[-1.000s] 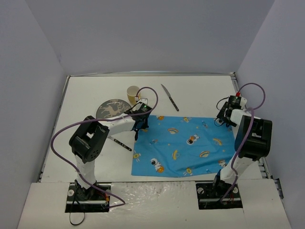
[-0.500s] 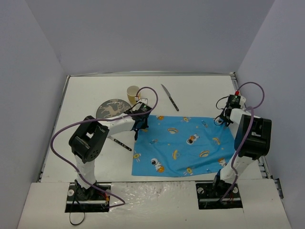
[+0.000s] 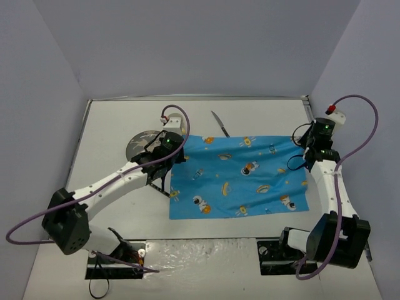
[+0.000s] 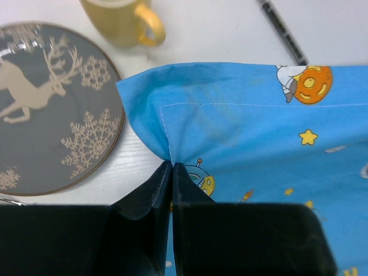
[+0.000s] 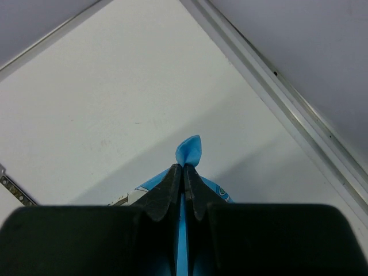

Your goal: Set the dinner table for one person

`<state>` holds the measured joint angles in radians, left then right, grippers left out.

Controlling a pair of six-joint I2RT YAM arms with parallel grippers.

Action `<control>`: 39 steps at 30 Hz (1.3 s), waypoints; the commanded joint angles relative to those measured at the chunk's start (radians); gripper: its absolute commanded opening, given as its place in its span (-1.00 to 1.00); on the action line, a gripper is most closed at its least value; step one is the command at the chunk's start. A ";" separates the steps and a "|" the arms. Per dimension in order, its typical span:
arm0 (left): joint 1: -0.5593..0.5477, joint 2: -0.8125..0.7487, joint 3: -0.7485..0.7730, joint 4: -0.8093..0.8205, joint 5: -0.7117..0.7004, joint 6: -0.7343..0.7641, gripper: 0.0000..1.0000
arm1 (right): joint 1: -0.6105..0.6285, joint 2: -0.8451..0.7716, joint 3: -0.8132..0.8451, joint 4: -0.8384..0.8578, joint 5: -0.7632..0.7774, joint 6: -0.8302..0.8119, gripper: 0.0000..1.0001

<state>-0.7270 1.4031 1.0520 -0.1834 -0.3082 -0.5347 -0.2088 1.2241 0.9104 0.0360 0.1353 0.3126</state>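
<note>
The blue cartoon-print placemat (image 3: 240, 175) is held up by its far corners above the white dinner table (image 3: 106, 119). My left gripper (image 3: 170, 144) is shut on the placemat's far-left corner (image 4: 149, 109), which puckers up beside the plate. My right gripper (image 3: 310, 151) is shut on the far-right corner, and a small blue tip (image 5: 189, 150) pokes out past its fingertips. Left of the placemat sits a grey plate with a deer print (image 4: 46, 109). A yellow mug (image 4: 123, 20) stands just beyond the plate. In the top view my left arm hides the mug.
A knife (image 3: 219, 123) lies on the far side, its dark handle (image 4: 282, 31) ending at the placemat's far edge in the top view. A dark utensil (image 3: 164, 190) shows partly under my left arm at the placemat's left edge. The table's metal rim (image 5: 276, 80) runs close behind my right gripper.
My right gripper has shut on the placemat's far-right corner. Both arms have risen, lifting the placemat's far edge off the table until it covers the end of the knife's handle in the top view.
</note>
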 commanded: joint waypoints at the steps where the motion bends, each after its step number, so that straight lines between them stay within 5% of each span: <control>1: -0.078 -0.150 -0.012 0.047 -0.162 0.080 -1.00 | -0.008 -0.131 0.007 0.023 0.073 -0.003 -1.00; 6: -0.183 -0.296 0.014 0.018 -0.261 0.157 -1.00 | -0.009 -0.268 0.078 0.010 0.053 -0.001 -1.00; 13: -0.279 -0.443 0.112 -0.029 -0.334 0.261 -1.00 | -0.010 -0.334 0.242 0.014 -0.177 -0.031 -1.00; 24: -0.286 -0.475 0.093 -0.038 -0.361 0.261 -1.00 | -0.014 -0.362 0.297 -0.086 0.000 -0.056 -1.00; 39: -0.384 -0.409 0.000 -0.165 -0.303 0.000 -1.00 | -0.012 -0.356 0.379 -0.396 0.214 -0.021 -1.00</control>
<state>-1.1137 0.9599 1.0462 -0.3172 -0.5710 -0.4250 -0.2153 0.8061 1.2786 -0.3351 0.2573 0.2808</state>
